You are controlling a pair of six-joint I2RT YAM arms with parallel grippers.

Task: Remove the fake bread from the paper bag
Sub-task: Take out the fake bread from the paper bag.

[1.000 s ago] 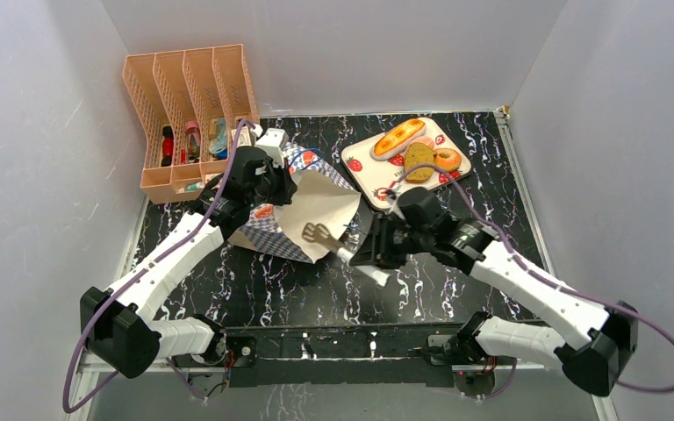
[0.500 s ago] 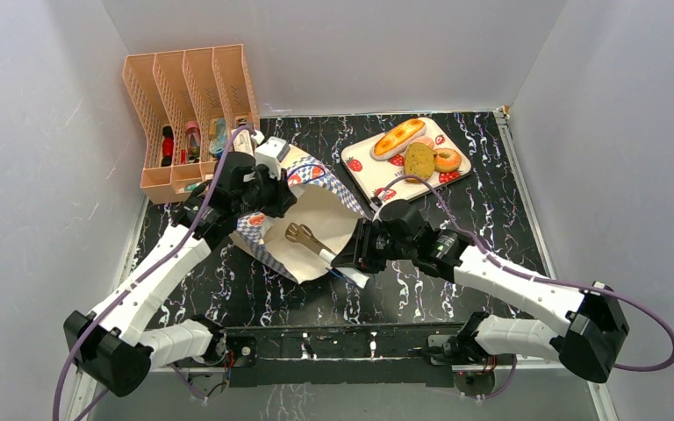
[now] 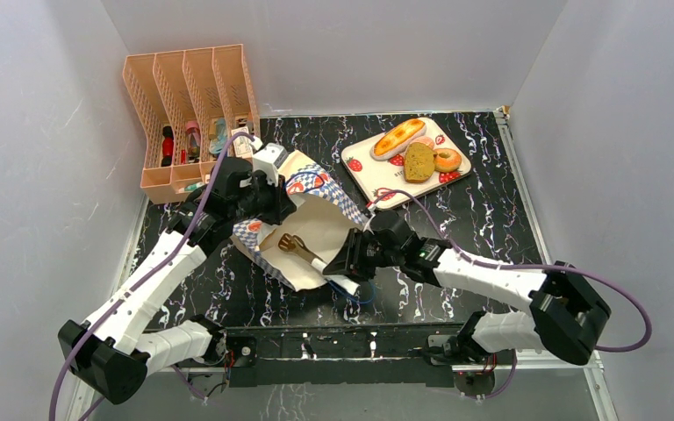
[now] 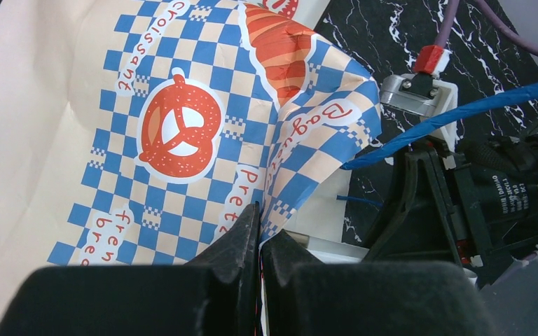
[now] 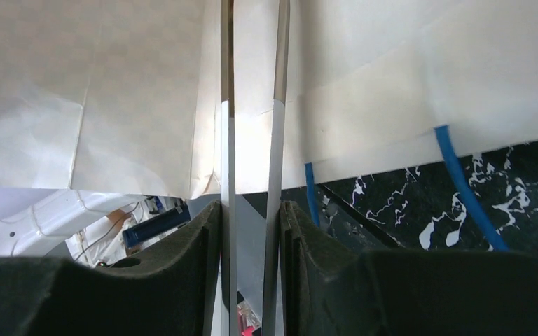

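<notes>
In the top view, the tall cream paper bag (image 3: 325, 219) with its blue-and-white checkered band lies on its side on the black marbled counter (image 3: 491, 202), left of centre. Its white-lined mouth gapes toward 4 o'clock.

Our left pincer (image 3: 272, 191) (image 4: 259, 231) sits at the bag's 10 o'clock edge. Its wrist view shows the two dark fingers pressed together on a fold of the checkered paper, below a printed pretzel.

Our right pincer (image 3: 338, 261) (image 5: 252, 210) comes in from 4 o'clock, closed narrowly on a pair of white-handled metal tongs (image 3: 303, 250) (image 5: 277, 154) whose tips reach inside the mouth. From above the tips look dark and brownish, and we cannot tell whether they grip anything. The right wrist view gives only the two tong arms against white paper, their ends cut off at the top. A thin blue cord handle (image 5: 462, 182) trails from the bag's rim onto the counter. The bag's depth is hidden by its upper wall.

At 1 o'clock a white strawberry-print tray (image 3: 367, 180) carries three pieces of fake bread:
- a long orange-glazed loaf (image 3: 398, 138)
- a brown toast-like slice (image 3: 419, 161)
- a golden ring donut (image 3: 447, 160)

Something pinkish behind the slice is too covered to name.

At 11 o'clock the peach plastic file rack (image 3: 184, 88) holds small items we cannot identify.
</notes>
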